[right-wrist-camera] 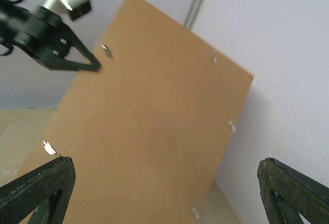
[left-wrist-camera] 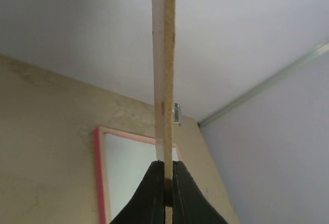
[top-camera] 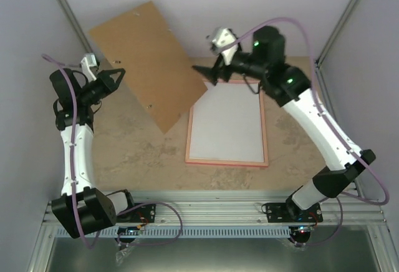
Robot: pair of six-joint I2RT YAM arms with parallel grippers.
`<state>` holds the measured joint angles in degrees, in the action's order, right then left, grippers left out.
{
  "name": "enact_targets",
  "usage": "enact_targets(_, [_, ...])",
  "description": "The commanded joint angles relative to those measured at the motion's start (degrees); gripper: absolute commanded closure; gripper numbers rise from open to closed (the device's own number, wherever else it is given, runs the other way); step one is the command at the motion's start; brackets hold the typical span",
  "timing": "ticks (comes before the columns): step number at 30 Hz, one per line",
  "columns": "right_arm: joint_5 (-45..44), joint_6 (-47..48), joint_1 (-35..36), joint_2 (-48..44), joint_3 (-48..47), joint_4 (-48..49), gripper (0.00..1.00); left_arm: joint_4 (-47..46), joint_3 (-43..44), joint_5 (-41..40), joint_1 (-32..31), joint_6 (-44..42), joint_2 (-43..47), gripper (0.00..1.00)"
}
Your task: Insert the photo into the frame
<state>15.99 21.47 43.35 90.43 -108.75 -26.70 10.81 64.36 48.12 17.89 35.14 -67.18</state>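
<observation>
Top external view shows the thin pink rectangular picture frame lying flat on the beige speckled tabletop. A pale grey sheet fills it, and I cannot tell what this sheet is. The left pincer is clamped on one edge of the flat brown backing board, holding it raised and tilted beside the frame. The right pincer hovers at the frame's far left corner, its fingers wide apart.

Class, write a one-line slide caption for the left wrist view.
Edge-on brown board clamped in the left gripper, pink frame lying on the table behind.
</observation>
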Motion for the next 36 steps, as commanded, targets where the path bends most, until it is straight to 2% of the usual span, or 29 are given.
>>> enact_targets(1, [27.4,-13.7,-13.9,-0.9,1.0,-9.9,0.02,-11.5,0.4,16.9,-0.6,-1.9,3.9,1.00])
enact_targets(4, [42.5,-15.5,-24.1,-0.9,3.6,-12.6,0.02,-20.9,-2.5,22.3,-2.5,3.9,5.3,1.00])
enact_targets(8, [48.0,-14.8,-29.7,0.1,6.7,-17.4,0.06,-39.4,-7.9,25.4,-6.9,18.3,6.7,1.00])
enact_targets(14, [51.6,-19.9,-29.8,-5.2,14.2,-12.6,0.13,-39.3,-8.5,27.1,-14.2,17.9,6.8,1.00])
enact_targets(16, [51.8,-20.0,-29.9,-5.7,14.8,-13.4,0.20,-39.3,-8.8,27.6,-14.8,17.7,6.9,1.00])
enact_targets(20, [55.9,-20.4,-30.3,-6.3,16.4,-15.9,0.42,-40.4,-9.5,28.7,-15.2,17.3,7.0,1.00])
enact_targets(21, [57.0,-21.1,-30.6,-6.6,17.2,-15.4,0.45,-40.8,-9.6,28.9,-15.2,17.3,6.9,1.00])
enact_targets(27, [58.1,-21.3,-38.0,-10.3,17.4,-15.3,0.39,-41.1,-9.6,29.8,-15.3,17.2,5.6,1.00])
enact_targets(31, [56.2,-18.2,-44.6,-11.7,15.7,-20.4,0.35,-40.9,-9.6,29.5,-15.3,16.5,5.3,1.00])
enact_targets(34, [52.7,-15.7,-45.8,-12.8,18.2,-22.8,0.17,-42.5,-9.9,29.0,-15.4,17.8,4.7,1.00])
enact_targets(36, [53.7,-17.2,-45.8,-13.8,22.2,-20.5,0.14,-46.6,-10.7,29.0,-15.7,21.0,4.1,1.00])
